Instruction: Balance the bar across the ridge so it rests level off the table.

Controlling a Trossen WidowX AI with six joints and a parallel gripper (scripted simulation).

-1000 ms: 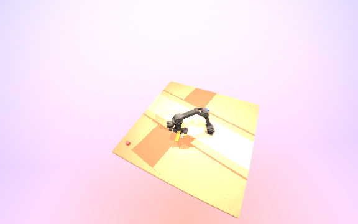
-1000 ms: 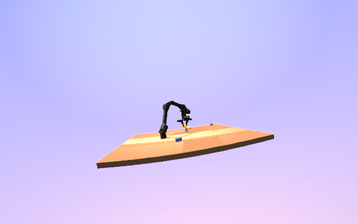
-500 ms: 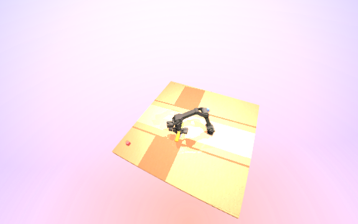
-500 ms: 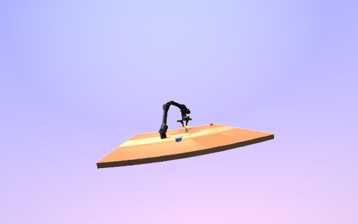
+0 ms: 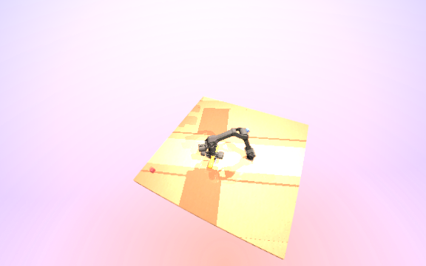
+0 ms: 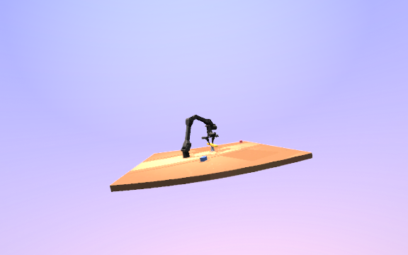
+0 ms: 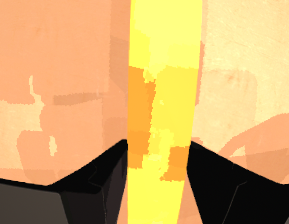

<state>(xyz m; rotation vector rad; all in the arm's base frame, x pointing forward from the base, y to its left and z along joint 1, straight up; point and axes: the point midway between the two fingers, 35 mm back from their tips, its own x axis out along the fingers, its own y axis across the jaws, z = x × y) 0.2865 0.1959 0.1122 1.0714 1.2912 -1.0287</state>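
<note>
A long yellow bar [image 5: 211, 163] [image 6: 212, 144] [image 7: 165, 100] runs between the two fingers of my gripper [image 6: 210, 143] [image 7: 156, 147]. The gripper is shut on it, with a black finger against each long side in the wrist view. In the exterior view the bar is above the table, directly over the small grey ridge [image 6: 212, 149]. The views are too small to tell whether the bar touches the ridge or is exactly level. The ridge is hidden under the bar in the wrist view, and I cannot make it out in the top view.
A blue block [image 6: 203, 159] stands on the table [image 6: 161, 177] between the arm's base and the near edge. A small red block [image 5: 152, 170] [image 6: 241, 142] lies near a table edge, far from the gripper. Patchy light and shadow cross the table.
</note>
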